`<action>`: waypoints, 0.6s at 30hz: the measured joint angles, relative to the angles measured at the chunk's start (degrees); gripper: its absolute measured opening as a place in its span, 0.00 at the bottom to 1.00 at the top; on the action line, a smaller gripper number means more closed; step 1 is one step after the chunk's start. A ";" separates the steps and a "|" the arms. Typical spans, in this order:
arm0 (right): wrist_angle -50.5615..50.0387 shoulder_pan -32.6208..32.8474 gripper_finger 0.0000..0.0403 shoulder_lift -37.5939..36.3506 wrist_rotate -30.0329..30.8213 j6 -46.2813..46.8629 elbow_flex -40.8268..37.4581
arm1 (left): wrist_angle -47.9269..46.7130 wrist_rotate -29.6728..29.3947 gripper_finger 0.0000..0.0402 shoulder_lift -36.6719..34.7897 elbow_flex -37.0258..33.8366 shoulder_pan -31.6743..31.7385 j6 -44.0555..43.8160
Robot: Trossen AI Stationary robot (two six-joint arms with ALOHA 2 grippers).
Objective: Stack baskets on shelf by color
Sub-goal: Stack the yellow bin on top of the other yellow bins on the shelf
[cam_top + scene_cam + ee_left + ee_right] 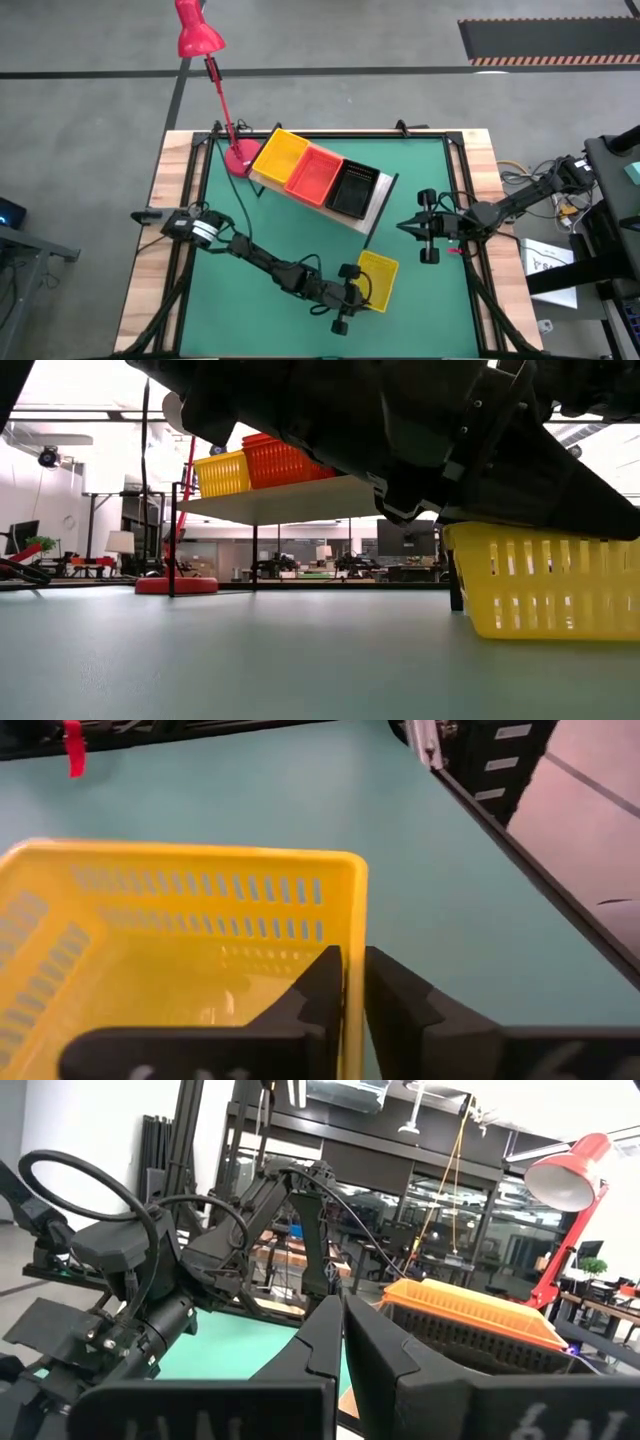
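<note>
A yellow basket (378,279) sits on the green mat near the table's near edge; in the low view the yellow basket (550,585) looks to rest on its bottom. My left gripper (356,287) is at its left wall, shut on it. The light-wood shelf (381,203) stands at the table's middle and far side, carrying a yellow basket (281,153), a red-orange basket (314,174) and a black basket (352,188) side by side. My right gripper (403,228) hovers shut just right of the shelf's near end, touching nothing. My left gripper (352,955) pinches the yellow basket's side wall at its rim (353,935), one finger (315,985) inside the basket and the other finger (400,1005) outside. It comes from the table's left, slanting down. The basket stays level, its bottom seemingly on the mat.
A red desk lamp (199,33) leans over the far left corner, with its base (240,158) on the mat beside the shelf's far end. Black frame rails (470,200) line the table's edges. Open green mat (270,220) lies left of the shelf.
</note>
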 joint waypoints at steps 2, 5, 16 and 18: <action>-0.18 0.00 0.02 0.00 0.00 0.00 0.00 | 0.11 0.57 0.03 -0.02 0.00 0.00 0.00; -0.49 0.00 0.02 0.00 0.03 0.17 0.00 | 0.09 0.84 0.01 -0.02 0.00 0.00 0.03; -0.86 0.00 0.02 0.01 0.06 0.11 0.00 | -5.44 3.51 0.01 -4.68 -0.07 -1.31 4.97; -0.89 0.00 0.02 0.02 -0.36 0.07 0.00 | -9.06 2.64 0.01 -7.02 -0.08 -1.97 6.83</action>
